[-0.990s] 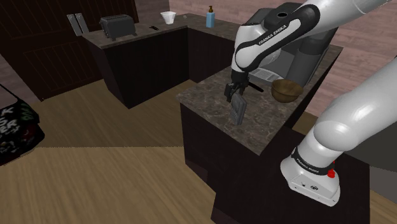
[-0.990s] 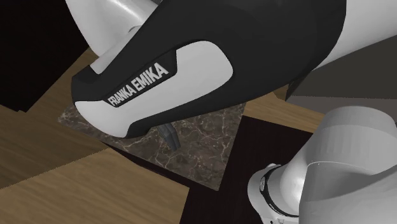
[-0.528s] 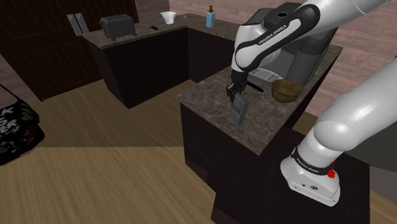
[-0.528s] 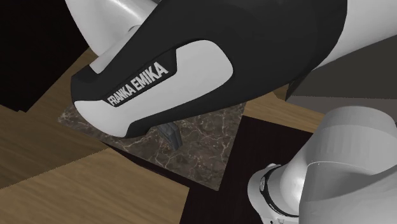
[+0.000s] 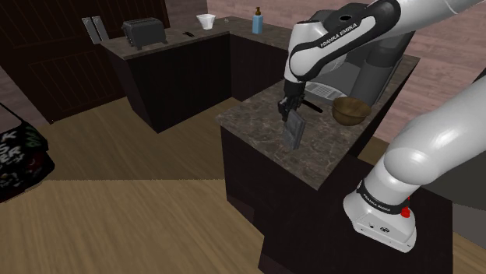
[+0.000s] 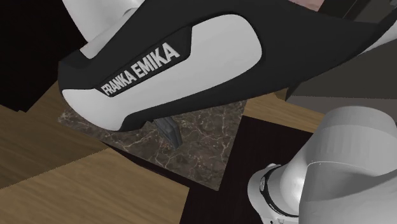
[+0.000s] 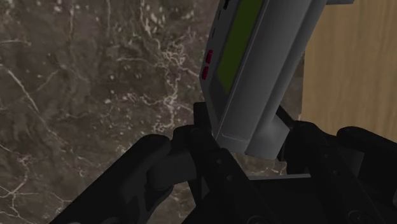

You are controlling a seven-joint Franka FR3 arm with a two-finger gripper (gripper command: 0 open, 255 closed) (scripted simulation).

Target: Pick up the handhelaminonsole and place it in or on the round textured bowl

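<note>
**Two-fingered, clasping the console (image 5: pixel 294 131) over the counter (image 5: pixel 251 117)**

Pinching the grey console at one short end with the black gripper (image 5: pixel 290 114), fingers (image 7: pixel 183 145) pressing in on both sides of the casing. Letting it hang lengthwise and slightly tilted below the hand, above the dark marbled counter and seemingly clear of the stone. Reaching in from the shoulder view's upper right with the white arm (image 5: pixel 343 35), lettered link pointing down toward the hand.

Showing, in the wrist view, a green screen and small red buttons on the console's face, with veined stone beyond and a strip of wooden floor (image 7: pixel 350 70) past the counter's edge. Catching, in the second exterior view, just a dark sliver of the console (image 6: pixel 170 129) under the big lettered link (image 6: pixel 191 70).

Leaving the brown bowl (image 5: pixel 350 110) sitting on the same counter, near the console toward the shoulder view's right and apart from it, just in front of a grey machine (image 5: pixel 372 76). Keeping a toaster (image 5: pixel 144 33), a white cup (image 5: pixel 206 21) and a blue bottle (image 5: pixel 257 21) on the far counter, well away from the hand
</note>
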